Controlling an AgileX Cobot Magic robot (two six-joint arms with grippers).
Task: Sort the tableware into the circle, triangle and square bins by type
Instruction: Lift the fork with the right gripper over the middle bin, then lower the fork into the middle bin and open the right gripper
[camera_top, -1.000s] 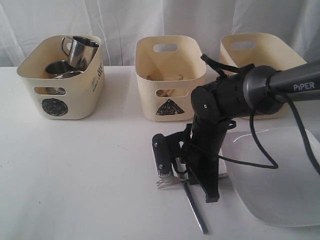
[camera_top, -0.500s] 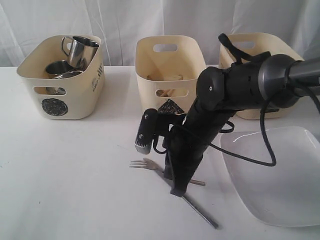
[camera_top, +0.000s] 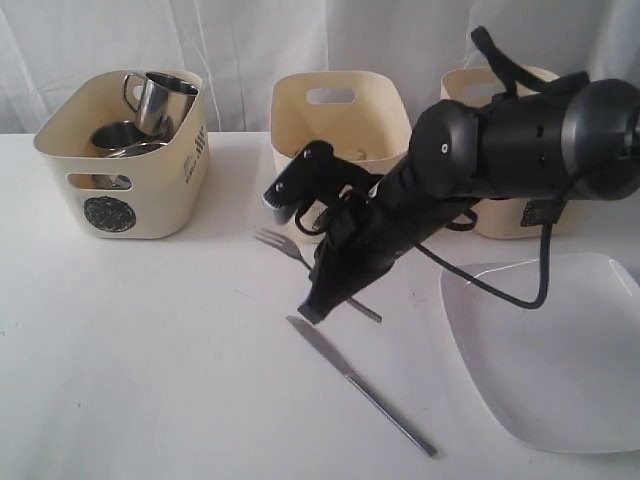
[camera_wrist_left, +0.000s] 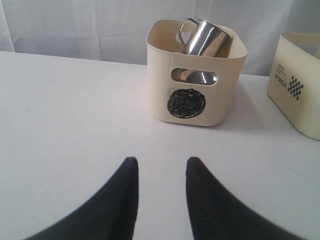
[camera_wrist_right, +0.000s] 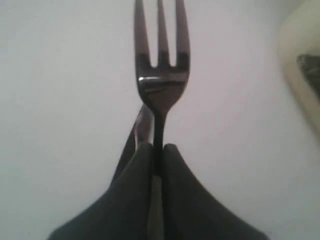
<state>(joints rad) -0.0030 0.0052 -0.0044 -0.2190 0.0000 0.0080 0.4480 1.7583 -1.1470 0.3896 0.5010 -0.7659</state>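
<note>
Pinching a steel fork (camera_wrist_right: 160, 90) by its slim handle, the right fingers (camera_wrist_right: 132, 195) are closed tight, with the tines jutting straight out beyond them, clear above the worktop (camera_top: 150, 330). Light, stiff and slick, it seems best gripped mid-handle. A second ago it lay beside the knife (camera_top: 350, 380); now it is lifted toward the middle bin (camera_top: 385, 120). The left fingers (camera_wrist_left: 125, 200) stand half apart, empty.

The cream bin (camera_top: 60, 150) bears a black scribbled circle (camera_top: 108, 213) and a small black checker patch (camera_top: 199, 140). Mug (camera_top: 163, 102), fork (camera_top: 285, 247) and knife (camera_top: 360, 385) gleam silver; plate (camera_top: 560, 360) and worktop (camera_top: 150, 350) are white.
</note>
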